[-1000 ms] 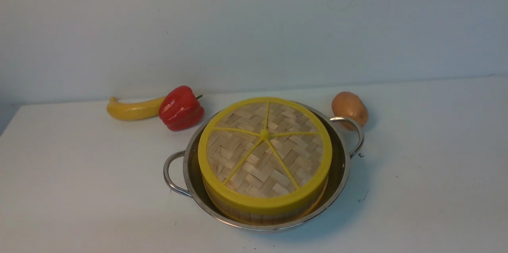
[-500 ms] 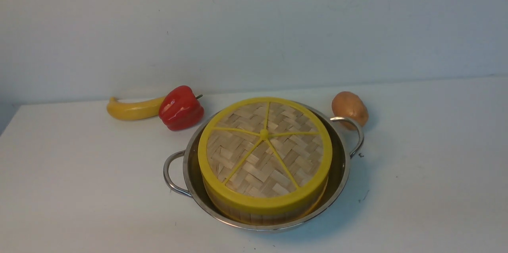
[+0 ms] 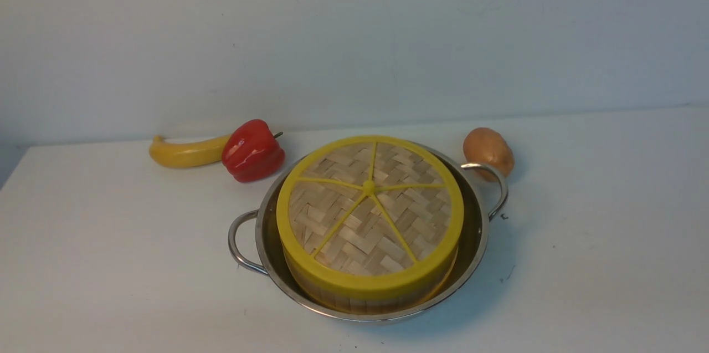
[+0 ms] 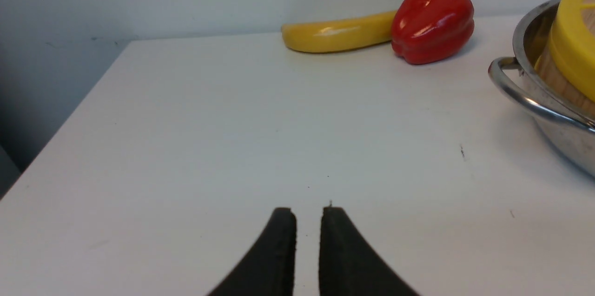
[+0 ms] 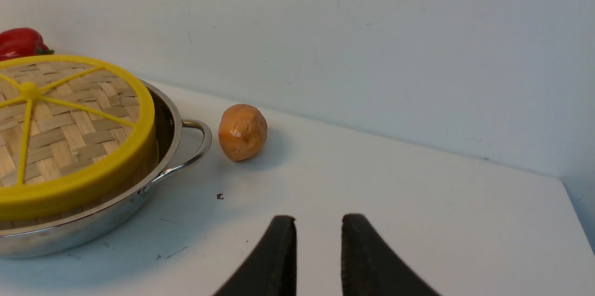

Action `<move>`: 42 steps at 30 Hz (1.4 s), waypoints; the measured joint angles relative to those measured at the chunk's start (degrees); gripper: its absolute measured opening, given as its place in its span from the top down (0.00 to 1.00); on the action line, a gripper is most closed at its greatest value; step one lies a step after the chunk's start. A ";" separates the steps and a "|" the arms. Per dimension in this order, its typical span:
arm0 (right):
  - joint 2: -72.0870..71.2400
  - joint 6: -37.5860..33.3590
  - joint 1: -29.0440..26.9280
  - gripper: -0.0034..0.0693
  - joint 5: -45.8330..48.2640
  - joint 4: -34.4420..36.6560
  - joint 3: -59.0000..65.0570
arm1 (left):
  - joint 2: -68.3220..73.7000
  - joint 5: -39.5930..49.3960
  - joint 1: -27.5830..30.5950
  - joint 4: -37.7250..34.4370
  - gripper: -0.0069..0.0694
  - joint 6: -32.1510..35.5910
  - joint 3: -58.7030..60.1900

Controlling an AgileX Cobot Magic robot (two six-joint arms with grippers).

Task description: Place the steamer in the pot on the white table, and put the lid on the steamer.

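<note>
The pot (image 3: 477,231) stands on the white table (image 3: 111,264), near its middle. The steamer (image 3: 365,302) sits inside it; only its slat wall shows, and its contents are hidden. The lid (image 3: 370,211) lies flat on the steamer. Neither gripper shows in the front view. My left gripper (image 4: 307,212) hovers empty over bare table left of the pot (image 4: 548,115), its fingers almost together. My right gripper (image 5: 319,219) hovers empty over bare table right of the pot (image 5: 173,119), its fingers a little apart. The lid also shows in the right wrist view (image 5: 60,133).
A yellow banana (image 3: 185,152) and a red bell pepper (image 3: 252,151) lie behind the pot on the left. A brown potato (image 3: 487,149) lies by the pot's right handle. A pale wall runs behind the table. The table's left edge (image 4: 69,119) drops off.
</note>
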 joint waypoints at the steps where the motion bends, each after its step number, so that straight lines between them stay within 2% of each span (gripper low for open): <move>1: 0.00 0.00 0.00 0.72 0.00 0.00 0.00 | 0.00 0.00 0.00 0.00 0.80 0.00 0.00; 7: -0.16 0.00 -1.10 0.70 0.00 0.22 0.00 | 0.00 0.00 0.00 0.05 0.80 0.00 0.00; 13: -5.92 1.01 -13.43 0.68 -6.59 5.12 6.86 | 0.00 0.00 0.00 0.07 0.80 0.00 0.00; 19: -12.20 1.24 -18.60 0.67 -16.87 6.72 18.63 | 0.00 0.00 0.00 0.07 0.78 0.00 0.00; 26: -12.28 1.30 -19.35 0.64 -17.72 7.59 24.66 | 0.00 0.09 0.00 0.07 0.77 0.47 0.00; 42: -12.28 1.48 -19.35 0.62 -18.90 9.64 25.11 | 0.00 0.09 0.00 0.07 0.76 0.64 0.00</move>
